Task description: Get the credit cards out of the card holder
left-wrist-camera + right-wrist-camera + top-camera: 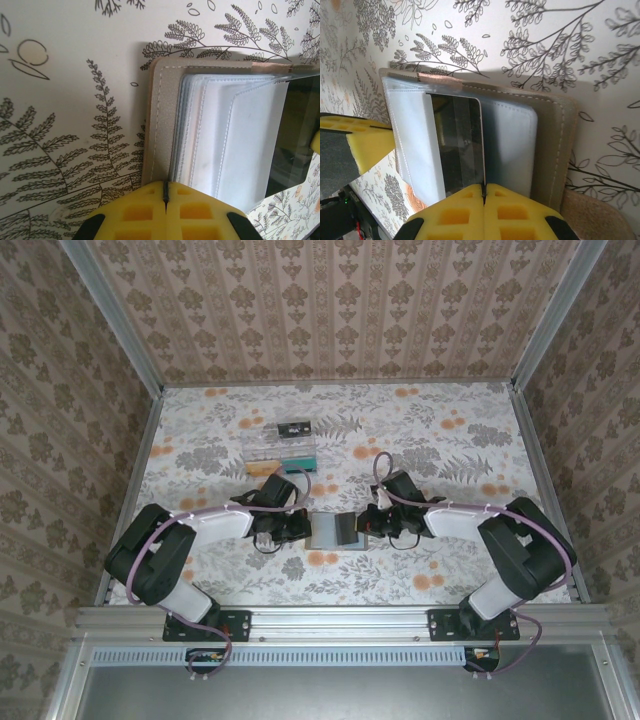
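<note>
The card holder (335, 531) lies open on the flowered table between both arms, taupe outside (555, 145) with pale grey-blue pocket panels (240, 140). My left gripper (165, 192) is shut on the edge of the holder's left flap, its yellow pads pinching the stacked pocket layers. A dark glossy credit card (455, 145) stands partly out of a pocket. My right gripper (484, 189) is shut on this card's near edge. In the top view the left gripper (300, 528) and right gripper (370, 525) meet the holder from either side.
A clear plastic tray (280, 448) holding a few small items stands just behind the holder, left of centre. Patterned walls with metal frame rails (130, 490) close in the table on three sides.
</note>
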`<act>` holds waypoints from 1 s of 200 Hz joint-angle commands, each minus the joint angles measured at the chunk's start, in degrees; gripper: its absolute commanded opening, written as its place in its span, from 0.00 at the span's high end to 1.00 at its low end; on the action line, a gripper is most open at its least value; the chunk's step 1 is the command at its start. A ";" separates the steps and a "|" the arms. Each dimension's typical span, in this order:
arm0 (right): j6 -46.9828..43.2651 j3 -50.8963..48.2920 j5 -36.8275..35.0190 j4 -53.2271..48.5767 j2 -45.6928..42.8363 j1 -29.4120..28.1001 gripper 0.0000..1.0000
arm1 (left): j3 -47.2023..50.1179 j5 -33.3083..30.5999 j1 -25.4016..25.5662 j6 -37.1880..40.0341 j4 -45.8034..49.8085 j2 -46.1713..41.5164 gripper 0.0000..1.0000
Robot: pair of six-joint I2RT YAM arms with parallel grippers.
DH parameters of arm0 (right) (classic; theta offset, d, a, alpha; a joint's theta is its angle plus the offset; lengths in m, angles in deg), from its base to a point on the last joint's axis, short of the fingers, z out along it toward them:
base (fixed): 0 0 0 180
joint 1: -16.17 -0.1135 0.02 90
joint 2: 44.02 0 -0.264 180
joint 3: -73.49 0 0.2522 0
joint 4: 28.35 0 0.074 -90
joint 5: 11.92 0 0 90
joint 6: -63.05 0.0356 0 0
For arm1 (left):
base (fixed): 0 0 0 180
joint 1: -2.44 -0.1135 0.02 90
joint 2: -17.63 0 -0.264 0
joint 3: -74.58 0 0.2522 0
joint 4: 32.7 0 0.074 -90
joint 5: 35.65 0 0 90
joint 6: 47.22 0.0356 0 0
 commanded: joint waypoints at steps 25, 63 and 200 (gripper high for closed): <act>-2.91 -0.51 -1.10 -4.67 -5.35 2.95 1.00 | 0.19 -2.27 -0.50 0.62 5.61 -0.90 1.00; -3.48 1.36 0.54 -6.47 -7.83 3.43 1.00 | -1.65 -0.48 -3.32 0.61 6.79 -5.83 0.75; 1.56 12.00 9.43 -1.99 -14.26 4.92 1.00 | 0.91 14.78 -9.52 -19.06 -27.49 -13.00 0.51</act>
